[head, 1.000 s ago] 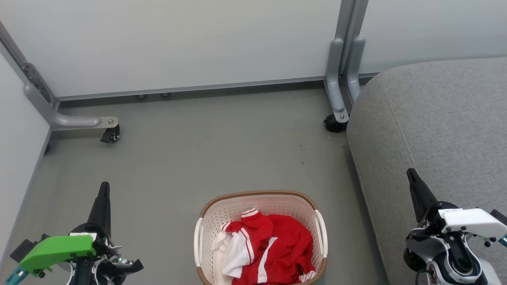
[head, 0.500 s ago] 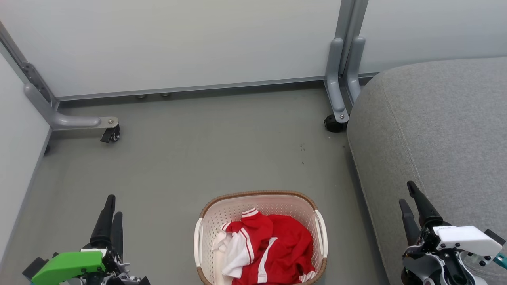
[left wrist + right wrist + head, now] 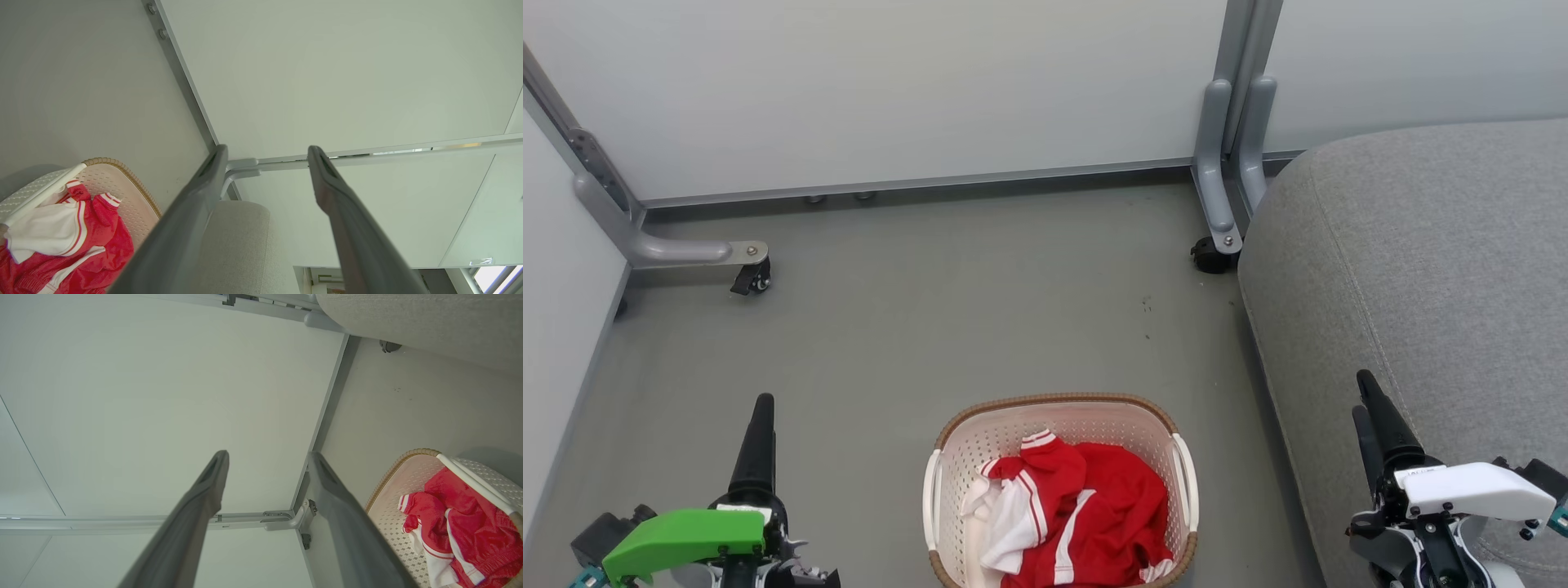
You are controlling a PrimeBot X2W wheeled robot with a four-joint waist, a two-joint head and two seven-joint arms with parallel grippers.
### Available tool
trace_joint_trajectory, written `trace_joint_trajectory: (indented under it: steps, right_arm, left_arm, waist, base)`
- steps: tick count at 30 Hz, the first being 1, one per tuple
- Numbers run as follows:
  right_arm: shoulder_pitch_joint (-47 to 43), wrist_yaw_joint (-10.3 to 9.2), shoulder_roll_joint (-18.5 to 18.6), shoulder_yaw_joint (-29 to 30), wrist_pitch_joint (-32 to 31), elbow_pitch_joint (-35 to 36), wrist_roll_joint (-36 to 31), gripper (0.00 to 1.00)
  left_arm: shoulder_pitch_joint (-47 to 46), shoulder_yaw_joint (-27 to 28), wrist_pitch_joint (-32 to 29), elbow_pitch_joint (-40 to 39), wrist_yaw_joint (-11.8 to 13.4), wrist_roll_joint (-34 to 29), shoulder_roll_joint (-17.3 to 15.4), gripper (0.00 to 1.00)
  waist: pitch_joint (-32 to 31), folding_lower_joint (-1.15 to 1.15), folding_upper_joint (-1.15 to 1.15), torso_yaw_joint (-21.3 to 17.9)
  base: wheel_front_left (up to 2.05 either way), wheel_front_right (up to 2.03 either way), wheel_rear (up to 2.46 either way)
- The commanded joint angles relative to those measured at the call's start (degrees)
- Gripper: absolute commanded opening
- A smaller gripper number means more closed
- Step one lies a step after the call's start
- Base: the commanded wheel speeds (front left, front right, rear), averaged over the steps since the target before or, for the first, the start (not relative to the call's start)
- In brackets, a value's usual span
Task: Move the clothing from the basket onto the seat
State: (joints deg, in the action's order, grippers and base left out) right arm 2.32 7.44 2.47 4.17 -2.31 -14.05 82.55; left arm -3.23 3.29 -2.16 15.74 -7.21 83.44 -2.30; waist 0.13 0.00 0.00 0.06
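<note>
Your left gripper [image 3: 266, 151] and right gripper [image 3: 267, 454] each had dark fingers spread apart, holding nothing. Between them on the grey floor [image 3: 931, 327] sat the cream-white perforated plastic basket [image 3: 1058, 398], its near end cut off by the head view's edge. The crumpled red-and-white striped clothing [image 3: 1094, 506] lay inside, too bunched to separate into garments. The large grey fabric seat [image 3: 1437, 245] stood just right, partly cropped.

Green-capped left gripper [image 3: 762, 405]; white-capped right gripper [image 3: 1360, 392].
</note>
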Motion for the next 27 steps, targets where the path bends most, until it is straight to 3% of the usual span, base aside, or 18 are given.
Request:
trace_joint_trajectory:
  steps: [1, 11, 27]
  right_arm:
    - [-0.01, 0.02, 0.44, -0.2, 0.84, 1.39, -3.19, 1.0]
    - [-0.87, 0.03, 0.41, -0.03, 3.19, 2.78, -16.72, 1.0]
    - [-2.58, 0.04, 0.24, -1.48, 6.51, 6.64, -33.16, 1.0]
  left_arm:
    - [-0.99, -0.25, 0.73, -1.09, -0.08, -4.07, -0.25, 1.0]
    - [-0.47, -2.35, 3.07, -3.24, 1.57, -18.63, -0.3, 1.0]
    - [0.47, -5.84, 6.38, -5.71, 2.69, -33.88, -0.4, 1.0]
  waist:
    - [0.02, 0.0, 0.0, 0.0]
    - [0.09, 0.0, 0.0, 0.05]
    - [0.14, 0.0, 0.0, 0.15]
  base:
    - [0.0, 0.0, 0.0]
    - [0.0, 0.0, 0.0]
    - [0.0, 0.0, 0.0]
